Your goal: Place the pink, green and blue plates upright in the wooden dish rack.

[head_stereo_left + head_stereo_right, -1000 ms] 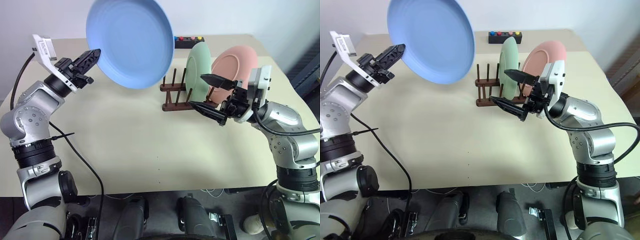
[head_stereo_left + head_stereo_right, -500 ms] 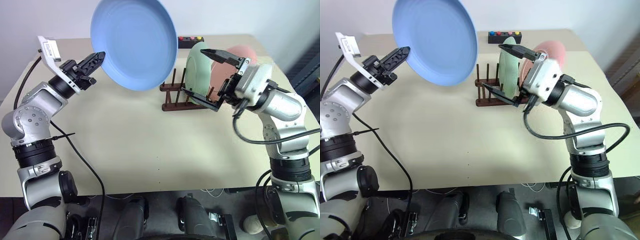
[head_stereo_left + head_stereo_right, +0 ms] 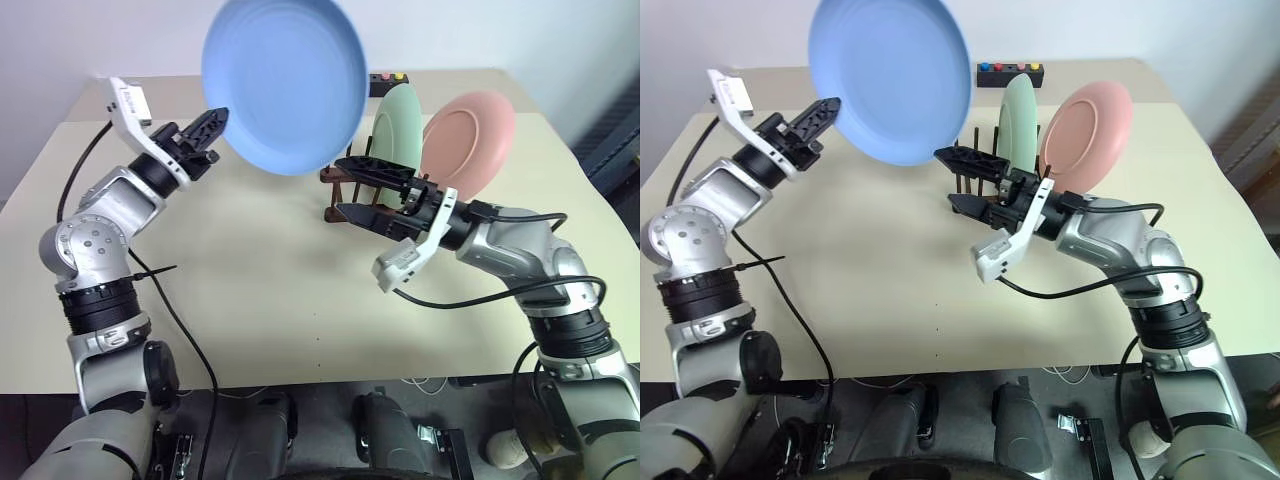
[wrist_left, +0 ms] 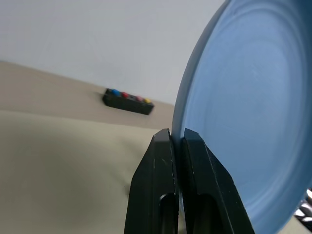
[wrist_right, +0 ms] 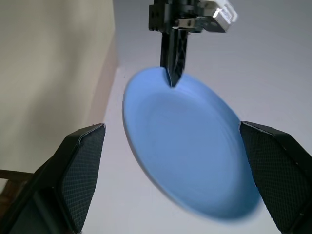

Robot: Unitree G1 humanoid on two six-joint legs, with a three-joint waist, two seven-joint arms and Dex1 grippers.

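My left gripper (image 3: 216, 124) is shut on the rim of the blue plate (image 3: 283, 85) and holds it tilted in the air, up and to the left of the wooden dish rack (image 3: 328, 176). The left wrist view shows both fingers (image 4: 165, 161) pinching the blue plate (image 4: 253, 122) at its edge. The green plate (image 3: 400, 125) and the pink plate (image 3: 468, 140) stand upright in the rack. My right gripper (image 3: 345, 188) is wide open in front of the rack, just under the blue plate, one finger above the other. In the right wrist view the blue plate (image 5: 190, 151) lies between its spread fingers, apart from them.
A small black box with coloured buttons (image 3: 385, 77) sits at the far edge of the beige table (image 3: 250, 300). My right forearm crosses in front of the rack's near side and hides part of it. A wall rises behind the table.
My right gripper has rolled about a quarter turn and swung left, to just below the blue plate. My left gripper has carried the plate a little to the right.
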